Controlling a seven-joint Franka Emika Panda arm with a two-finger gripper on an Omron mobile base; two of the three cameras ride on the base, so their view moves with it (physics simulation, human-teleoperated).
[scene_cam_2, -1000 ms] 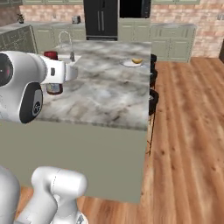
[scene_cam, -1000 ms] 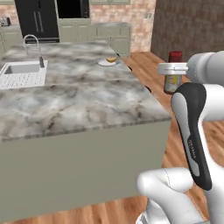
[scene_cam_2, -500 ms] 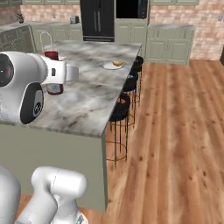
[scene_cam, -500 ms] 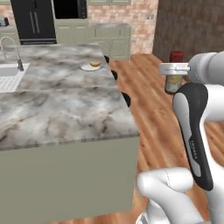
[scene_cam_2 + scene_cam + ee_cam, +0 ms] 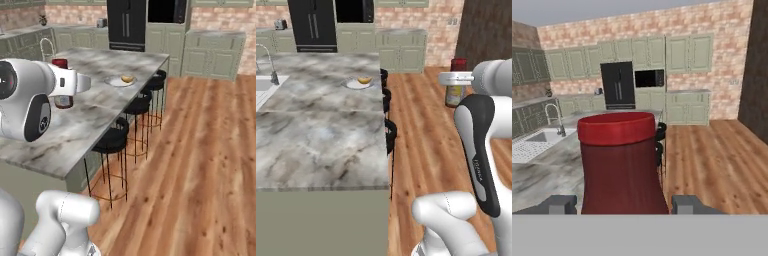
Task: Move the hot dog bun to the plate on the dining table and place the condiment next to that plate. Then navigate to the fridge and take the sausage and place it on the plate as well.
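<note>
My gripper (image 5: pixel 623 204) is shut on the condiment (image 5: pixel 622 165), a dark red bottle with a red cap, held upright in the air. From the left base view the condiment (image 5: pixel 457 90) hangs over the wooden floor, right of the dining table (image 5: pixel 316 135). On the marble top's far right part lies the pale plate (image 5: pixel 351 85) with the hot dog bun (image 5: pixel 364 80) on it. From the right base view the condiment (image 5: pixel 63 100) sits behind my white wrist, with the plate (image 5: pixel 112 82) and bun (image 5: pixel 127 79) farther back. The black fridge (image 5: pixel 313 22) stands shut at the back wall.
Black stools (image 5: pixel 112 142) line the island's right side. A white sink (image 5: pixel 263 85) with a steel faucet (image 5: pixel 268 60) is set into the top at the left. Open wooden floor (image 5: pixel 200 160) stretches to the right. Green cabinets (image 5: pixel 687 107) run along the brick wall.
The near side of the island has slid left in both base views, so the base has driven right along the island. The bottle stays in the gripper, unchanged.
</note>
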